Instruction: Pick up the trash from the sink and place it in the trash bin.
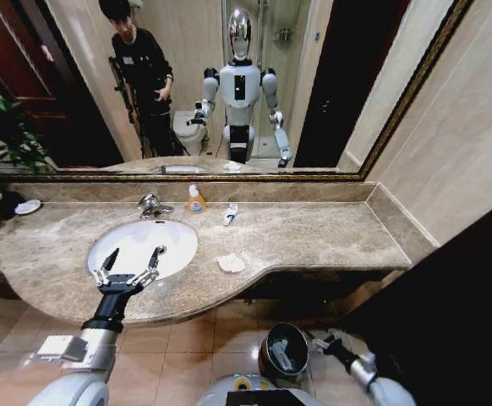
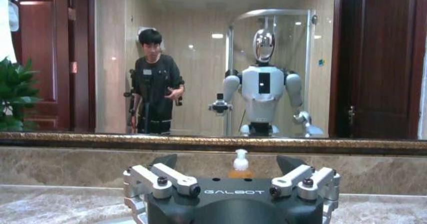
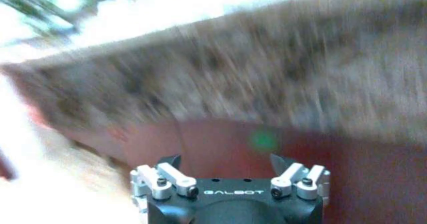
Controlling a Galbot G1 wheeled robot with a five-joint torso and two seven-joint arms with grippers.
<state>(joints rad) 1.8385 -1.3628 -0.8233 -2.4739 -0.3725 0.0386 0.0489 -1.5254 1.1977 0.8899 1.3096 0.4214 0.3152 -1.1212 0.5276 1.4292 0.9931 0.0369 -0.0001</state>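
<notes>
1. Where the beige-brown marble bench (image 1: 314, 241) curves at its front edge, a crumpled white tissue (image 1: 231, 263) lies beside the white oval ceramic sink (image 1: 128, 245).
2. A small blue-marked tube (image 1: 230, 214) rests near the mirror wall.
3. Left gripper (image 1: 129, 266) hovers released over the basin's front rim.
4. Right gripper (image 1: 324, 342), fingers spread in its wrist view, sits beside the shiny round trash bin (image 1: 283, 350) on the tiled floor.

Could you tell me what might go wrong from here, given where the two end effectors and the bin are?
The left end effector hangs open at the sink rim, so a descent could strike the ceramic. The crumpled tissue lies on the counter outside the sink, and the small tube by the backsplash; both may be missed. The right end effector sits close beside the trash bin and could knock it.
</notes>
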